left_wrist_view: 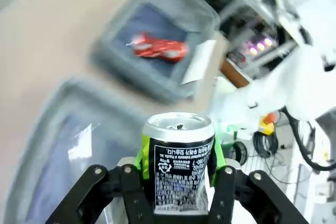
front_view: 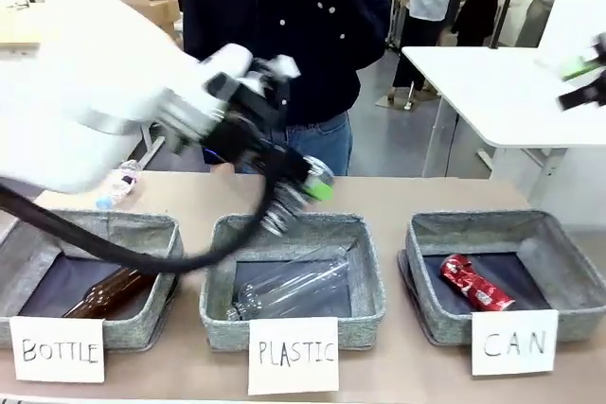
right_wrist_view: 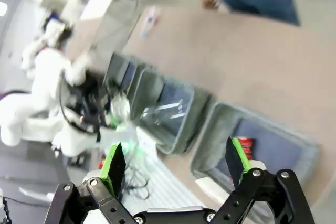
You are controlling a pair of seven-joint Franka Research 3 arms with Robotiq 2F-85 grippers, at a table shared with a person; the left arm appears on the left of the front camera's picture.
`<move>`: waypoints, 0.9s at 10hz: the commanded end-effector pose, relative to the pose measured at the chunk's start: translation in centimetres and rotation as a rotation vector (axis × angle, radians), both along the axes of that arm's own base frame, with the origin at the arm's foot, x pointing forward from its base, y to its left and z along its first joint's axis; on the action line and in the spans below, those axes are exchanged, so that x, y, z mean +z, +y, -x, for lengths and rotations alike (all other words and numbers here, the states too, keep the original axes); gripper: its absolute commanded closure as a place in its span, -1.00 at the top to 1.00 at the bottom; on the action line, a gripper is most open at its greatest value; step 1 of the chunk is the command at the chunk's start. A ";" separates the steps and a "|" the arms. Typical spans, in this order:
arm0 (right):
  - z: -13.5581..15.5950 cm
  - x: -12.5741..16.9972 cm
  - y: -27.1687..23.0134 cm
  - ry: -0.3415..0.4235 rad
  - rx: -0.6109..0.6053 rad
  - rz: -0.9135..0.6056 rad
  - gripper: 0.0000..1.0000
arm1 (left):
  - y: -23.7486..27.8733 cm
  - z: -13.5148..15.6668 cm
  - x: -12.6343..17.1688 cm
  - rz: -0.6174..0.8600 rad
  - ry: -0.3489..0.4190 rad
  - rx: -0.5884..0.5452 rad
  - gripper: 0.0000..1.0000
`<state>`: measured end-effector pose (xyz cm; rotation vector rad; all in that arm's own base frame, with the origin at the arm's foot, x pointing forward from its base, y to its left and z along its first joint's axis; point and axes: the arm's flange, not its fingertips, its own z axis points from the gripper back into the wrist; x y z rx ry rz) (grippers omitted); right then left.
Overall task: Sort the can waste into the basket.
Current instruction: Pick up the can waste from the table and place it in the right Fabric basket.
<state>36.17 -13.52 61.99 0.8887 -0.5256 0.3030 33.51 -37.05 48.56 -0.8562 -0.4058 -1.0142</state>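
My left gripper (front_view: 301, 191) hangs blurred over the back rim of the PLASTIC basket (front_view: 371, 272), shut on the dark blue and silver can (front_view: 282, 213). In the left wrist view that can (left_wrist_view: 179, 166) stands upright between the green pads (left_wrist_view: 140, 153). The dented red can (front_view: 476, 283) lies in the grey basket signed CAN (front_view: 568, 262) at the right. This basket (left_wrist_view: 157, 85) with the red can (left_wrist_view: 157, 48) lies to the right of the held can. My right gripper (front_view: 582, 82) is high at the far right, open and holding nothing (right_wrist_view: 175, 161).
A grey basket signed BOTTLE (front_view: 151, 229) at the left holds a brown glass bottle (front_view: 109, 292). A clear plastic bottle (front_view: 289, 290) lies in the PLASTIC basket, and another (front_view: 118, 186) lies on the table behind. A person stands at the far side.
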 end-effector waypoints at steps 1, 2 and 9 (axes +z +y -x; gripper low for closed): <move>4.0 0.4 -7.5 -0.047 -0.225 -0.007 1.00 | -10.4 -0.8 -1.9 0.038 -0.188 -0.178 -0.02; 6.3 -0.7 -10.1 -0.037 -0.289 -0.021 1.00 | -14.0 0.0 -2.4 0.053 -0.209 -0.219 -0.02; 10.7 -2.3 -14.9 -0.015 -0.339 -0.034 1.00 | -27.4 0.9 -7.0 0.041 -0.360 -0.264 -0.02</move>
